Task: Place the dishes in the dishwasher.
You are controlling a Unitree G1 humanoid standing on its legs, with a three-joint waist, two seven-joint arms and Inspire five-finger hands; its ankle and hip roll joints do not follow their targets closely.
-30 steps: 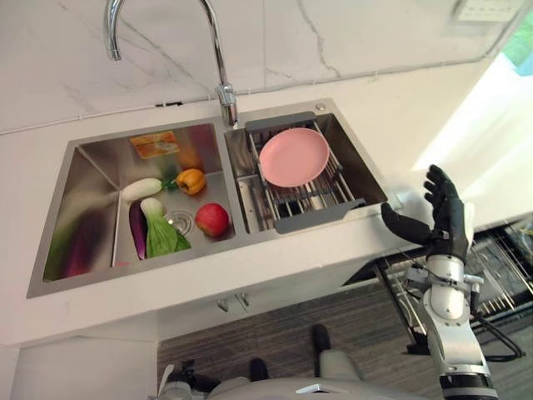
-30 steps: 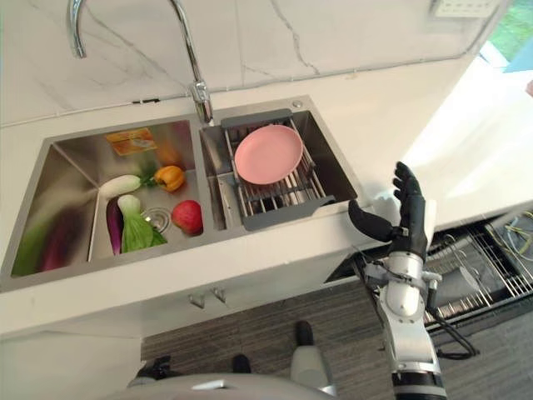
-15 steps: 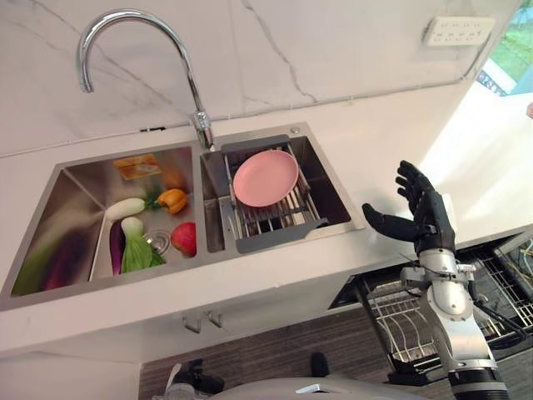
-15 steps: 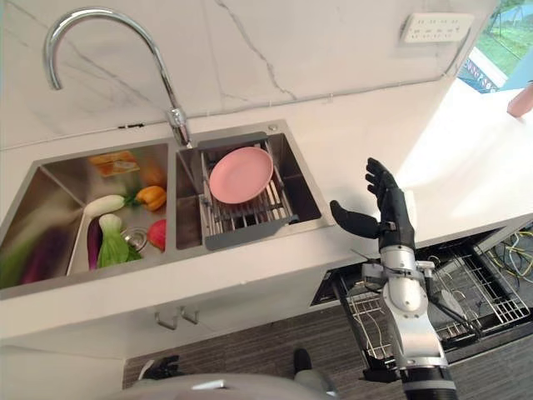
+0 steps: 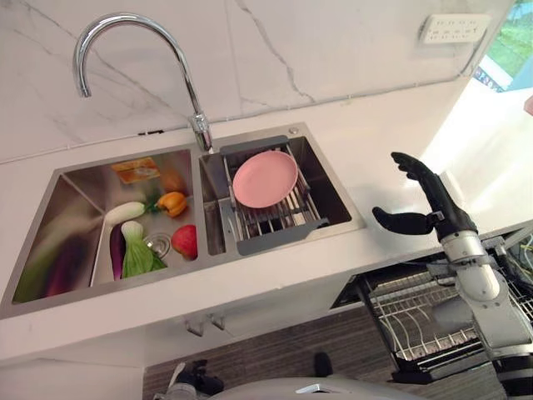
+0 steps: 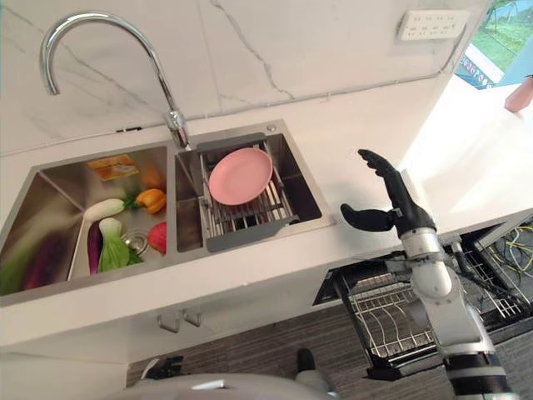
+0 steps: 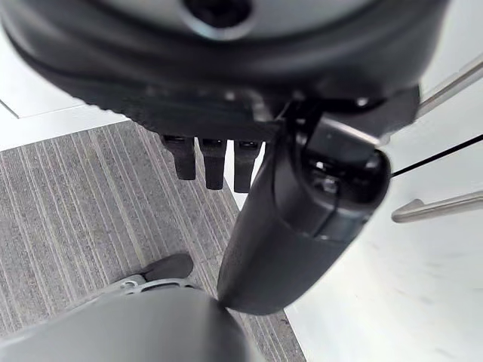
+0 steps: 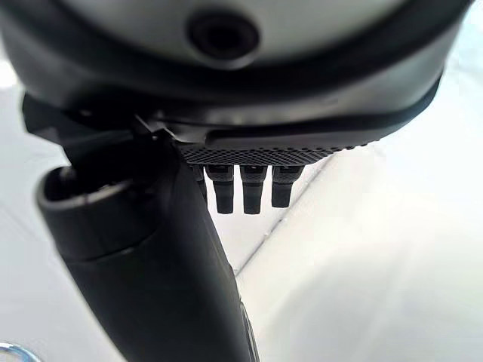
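Right hand (image 5: 429,208) open, empty, over the table (image 5: 375,158) right of the sink (image 5: 333,187). Pink plate (image 5: 265,178) sits in the sink rack (image 5: 279,225). Left hand (image 7: 294,219) open, by the floor.

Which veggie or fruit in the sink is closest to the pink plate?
The red apple. It lies right by the divider next to the pink plate; the others lie farther left.

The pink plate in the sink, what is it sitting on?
The pink plate lies on a grey drying rack with metal bars, set across the right basin of the sink. The bars directly under the plate are covered. The open right hand hovers over the counter, holding nothing.
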